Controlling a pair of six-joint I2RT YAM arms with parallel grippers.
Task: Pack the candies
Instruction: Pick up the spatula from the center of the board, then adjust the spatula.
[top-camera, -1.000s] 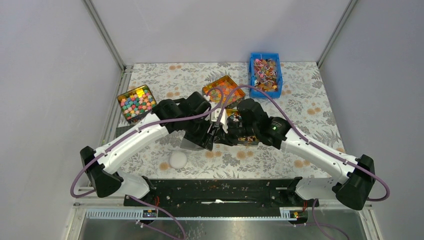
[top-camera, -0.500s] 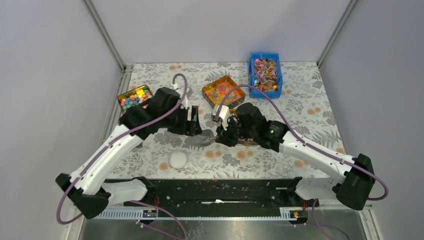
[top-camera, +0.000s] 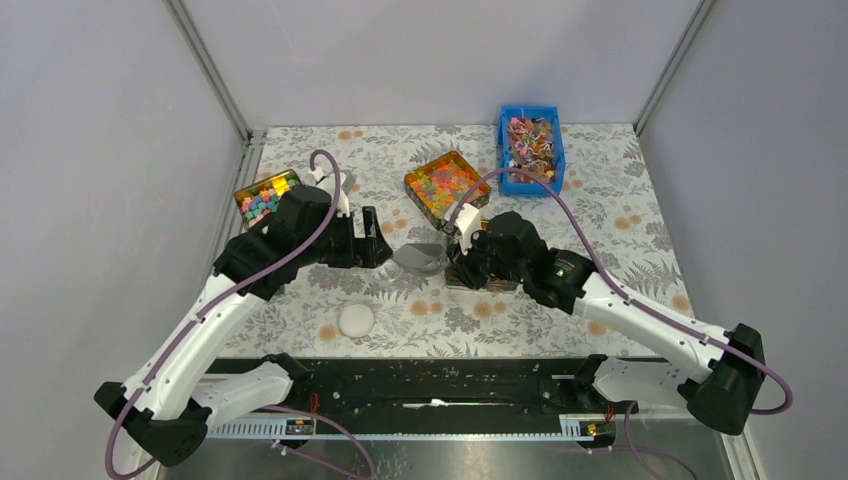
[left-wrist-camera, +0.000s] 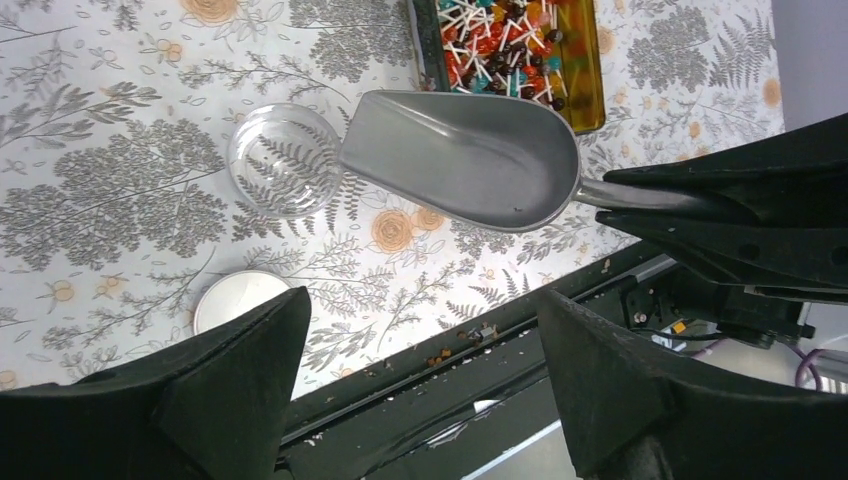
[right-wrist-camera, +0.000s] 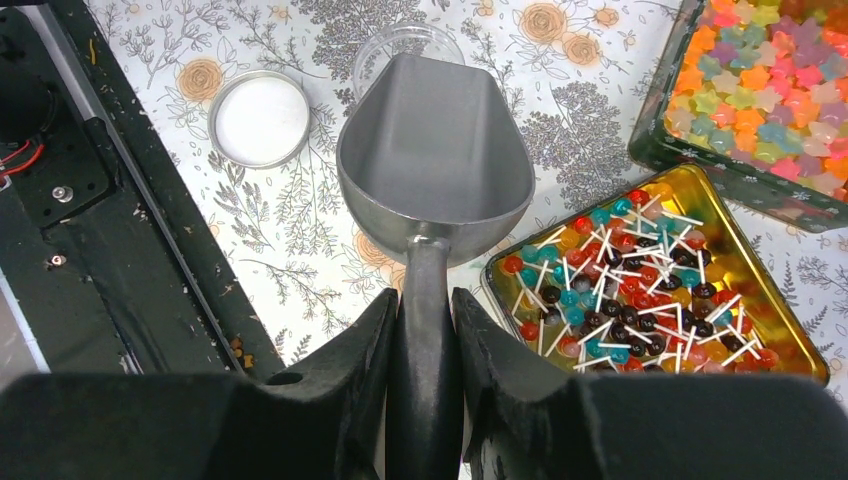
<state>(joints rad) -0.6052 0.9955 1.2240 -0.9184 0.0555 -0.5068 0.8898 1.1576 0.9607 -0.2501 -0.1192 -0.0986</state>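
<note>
The candies (right-wrist-camera: 640, 285) are small red, blue, dark and orange sweets with thin white sticks, filling a gold tin (right-wrist-camera: 800, 360) that also shows in the left wrist view (left-wrist-camera: 585, 90). My right gripper (right-wrist-camera: 420, 300) is shut on the handle of an empty grey metal scoop (right-wrist-camera: 435, 150), whose bowl hangs just left of the tin. From above, the scoop (top-camera: 420, 258) points left from the right gripper (top-camera: 455, 262). My left gripper (top-camera: 375, 238) stands open with nothing in it, left of the scoop (left-wrist-camera: 470, 160) and apart from it (left-wrist-camera: 420, 300).
A small clear cup (left-wrist-camera: 285, 160) and a white lid (top-camera: 356, 319) sit on the flowered cloth near the scoop. A tin of star-shaped sweets (top-camera: 440, 185), a tin of cube sweets (top-camera: 262, 200) and a blue bin of mixed sweets (top-camera: 530, 148) stand further back.
The left arm has drawn back to the left, away from the scoop, its jaws opening wider. The right gripper has carried the scoop a little back and to the right.
</note>
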